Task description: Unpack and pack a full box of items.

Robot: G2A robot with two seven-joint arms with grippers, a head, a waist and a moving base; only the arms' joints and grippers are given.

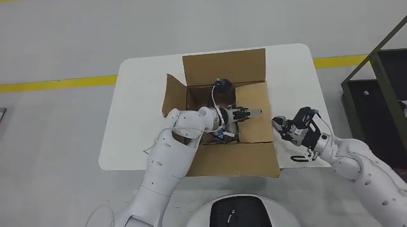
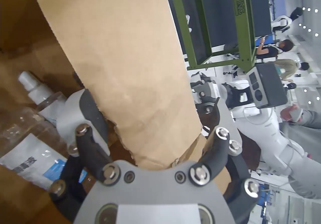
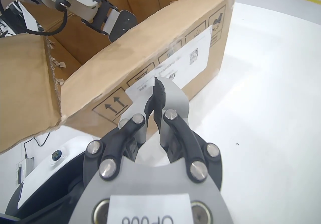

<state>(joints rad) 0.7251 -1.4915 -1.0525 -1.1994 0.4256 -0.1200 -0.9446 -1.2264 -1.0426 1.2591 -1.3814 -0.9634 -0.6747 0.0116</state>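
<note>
**Left arm works inside the box**

Centre frame, the open brown cardboard box [image 1: 222,68] sits on the white bench [image 1: 146,100]. The left end effector [image 1: 248,112] is spread astride its right-hand flap, above a clear spray bottle [image 2: 32,134]. Further right, the right end effector [image 1: 280,125] is pressed together, empty, outside.

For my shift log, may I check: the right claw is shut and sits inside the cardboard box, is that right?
Not quite. The right claw is shut, but it sits outside the cardboard box, above the white table beside the box's labelled wall. The right wrist view shows this.
</note>
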